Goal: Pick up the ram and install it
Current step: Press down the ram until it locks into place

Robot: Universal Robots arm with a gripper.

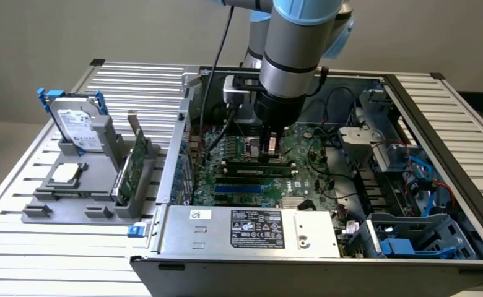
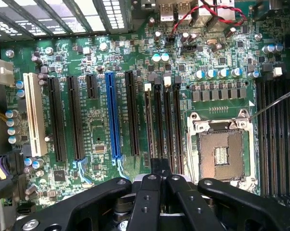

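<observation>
Room starts tight at the exterior view's left, by the grey metal case wall (image 1: 178,145). Next comes the ram (image 1: 258,164), a slim dark green circuit-board stick, seemingly on edge among long black plastic memory slots (image 2: 165,125). We judge it light, stiff and fragile, best held by its long edges. The black claw (image 1: 270,150), pressed together, sits just above. Blue cables (image 1: 419,170) crowd the right.

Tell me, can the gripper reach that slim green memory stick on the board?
Probably yes. The case lies open, and the shut gripper hangs right over the ram at the memory slots, with nothing between them. Whether they touch is unclear.
</observation>
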